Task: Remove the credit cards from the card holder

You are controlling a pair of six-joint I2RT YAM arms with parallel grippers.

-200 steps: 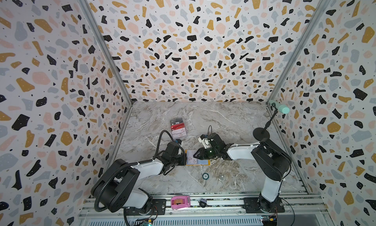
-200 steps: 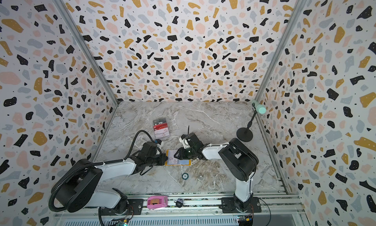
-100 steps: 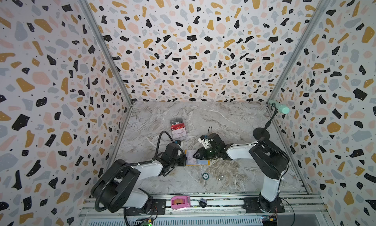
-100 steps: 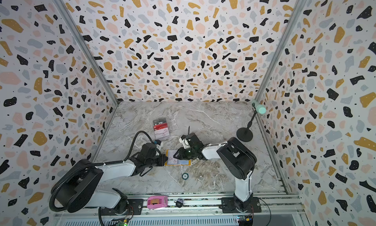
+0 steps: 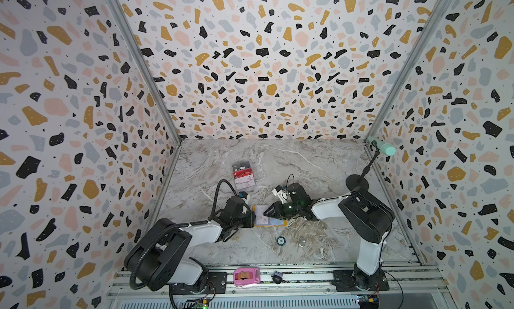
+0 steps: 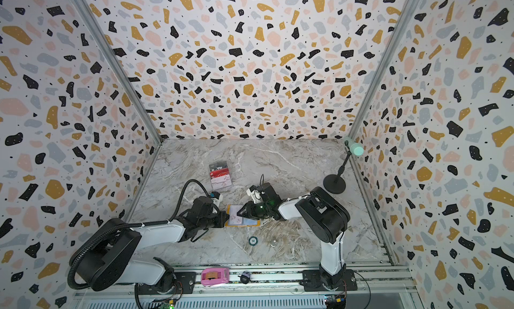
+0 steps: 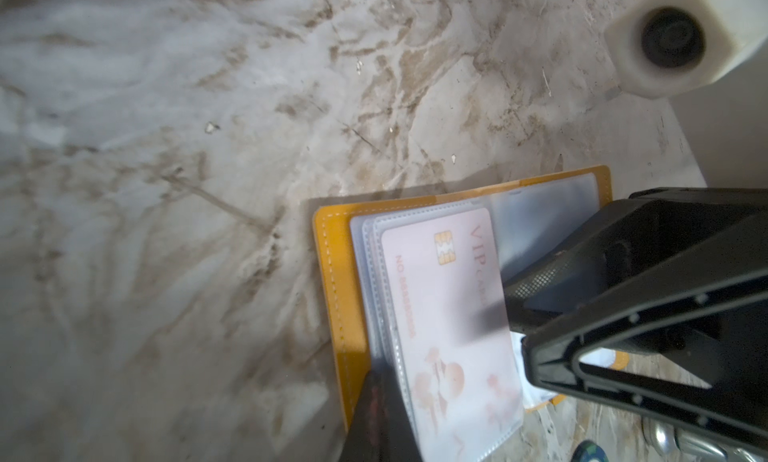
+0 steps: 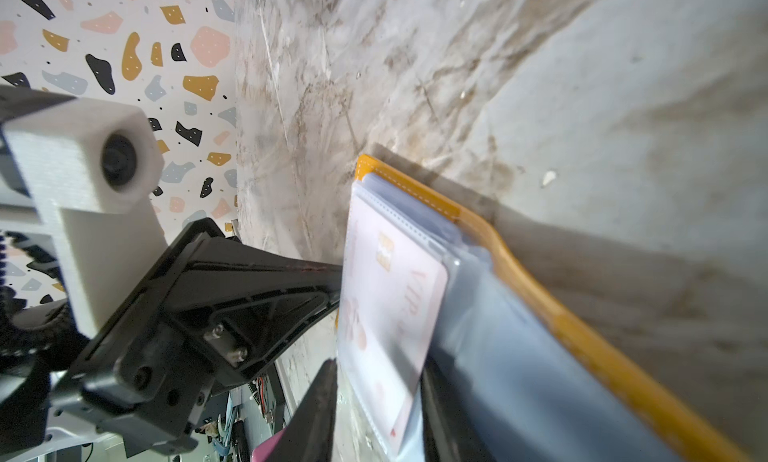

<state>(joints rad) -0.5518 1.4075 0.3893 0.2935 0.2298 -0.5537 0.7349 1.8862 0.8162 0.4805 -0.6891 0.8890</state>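
One mustard-yellow, stitched card holder point(image 7: 334, 273) lies open, book-like, on marble-veined bench point(image 5: 306, 165), near front centre. Left end effector point(image 5: 252, 220) pinched together, tip touching holder's edge. Right end effector point(image 5: 265, 213): black jaws apart, straddling glossy clear sleeve point(image 7: 505, 424) with pale pink chip card point(image 7: 444, 314); grip unclear. Black, red, white cards point(image 5: 242, 170) sit in clear stand point(image 5: 246, 186), farther back.
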